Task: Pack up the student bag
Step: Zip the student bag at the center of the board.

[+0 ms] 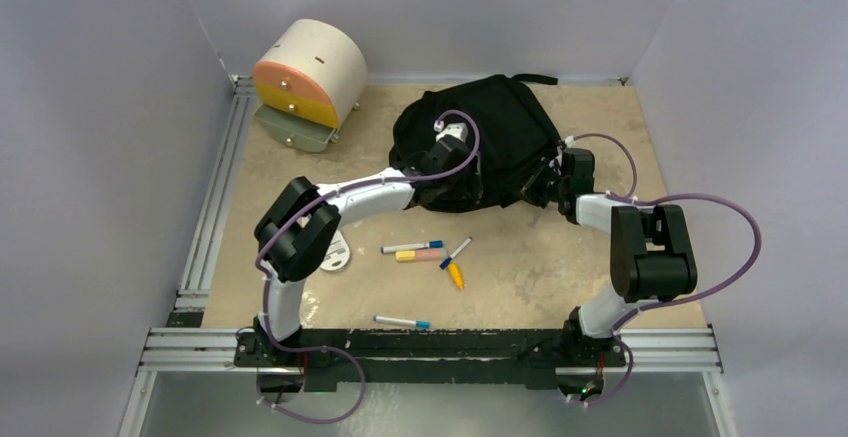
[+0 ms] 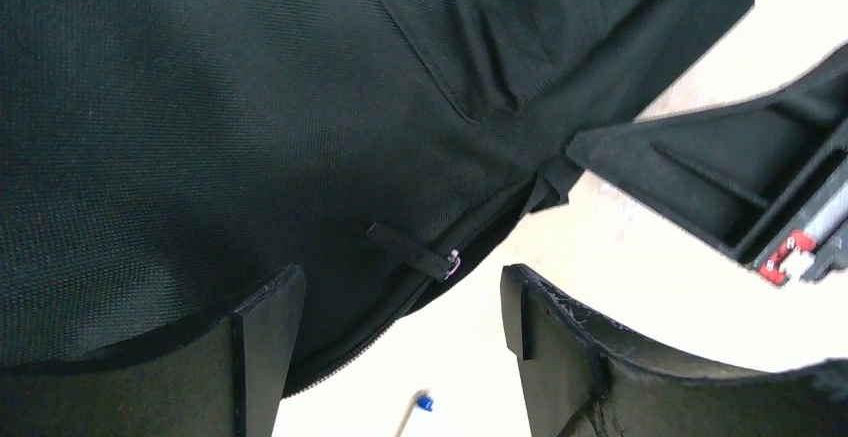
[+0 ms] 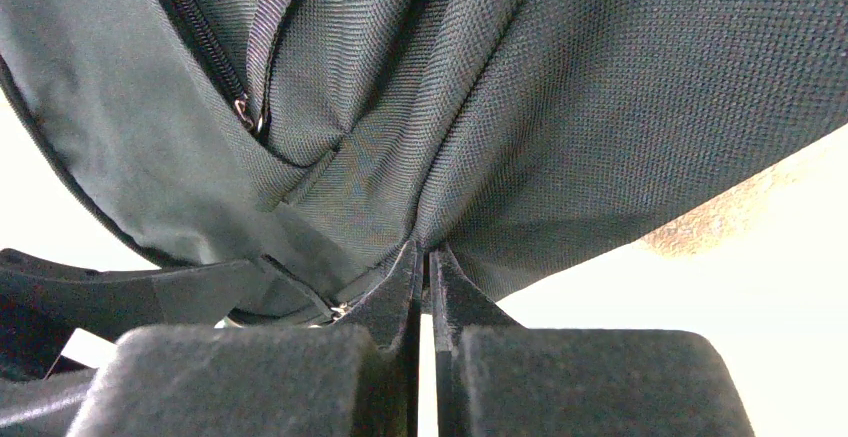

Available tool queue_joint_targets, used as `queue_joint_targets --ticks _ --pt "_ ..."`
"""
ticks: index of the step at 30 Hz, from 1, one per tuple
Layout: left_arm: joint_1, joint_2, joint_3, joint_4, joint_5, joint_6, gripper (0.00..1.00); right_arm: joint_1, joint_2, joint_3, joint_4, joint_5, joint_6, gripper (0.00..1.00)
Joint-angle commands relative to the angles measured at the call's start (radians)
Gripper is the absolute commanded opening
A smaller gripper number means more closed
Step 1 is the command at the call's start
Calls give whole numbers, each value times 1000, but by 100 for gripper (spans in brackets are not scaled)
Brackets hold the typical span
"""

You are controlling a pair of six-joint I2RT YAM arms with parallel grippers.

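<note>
Left pincer [image 2: 400,292]: spread; zip pull [image 2: 412,253] at 12 o'clock, just ahead.
Right pincer [image 3: 428,262]: pinching bag [image 3: 560,107] fabric.

The student bag [image 1: 505,122] lies at the far centre of the tabletop [image 1: 580,267], with the drawer box [image 1: 310,72] to its left in the far corner. A cluster of pens [image 1: 430,252] lies before the bag, and a single pen [image 1: 402,322] lies nearer the arm bases. The left tool [image 2: 400,297] hangs over the bag's near edge. The right tool [image 3: 428,262] pinches the bag's right edge.
</note>
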Motion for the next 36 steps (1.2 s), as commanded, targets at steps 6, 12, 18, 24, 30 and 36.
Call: queue_joint_targets --ticks 6,12,18,24,30,36 --pt "2 50 82 -27 -74 -317 66 -3 0 -18 4 1 -24 0" --pt "2 94 103 -44 -60 -377 57 -3 -4 -18 -2 1 -26 0" --pt "2 129 109 -5 -51 -383 48 -3 -3 -17 -2 -3 -27 0" --pt "2 162 126 21 -56 -361 29 -4 -6 -18 -5 -4 -31 0" --pt "2 158 112 55 -39 -338 2 -3 -4 -21 -8 -2 -34 0" --pt "3 110 89 122 -47 -186 0 -3 -8 -25 -11 19 -29 0"
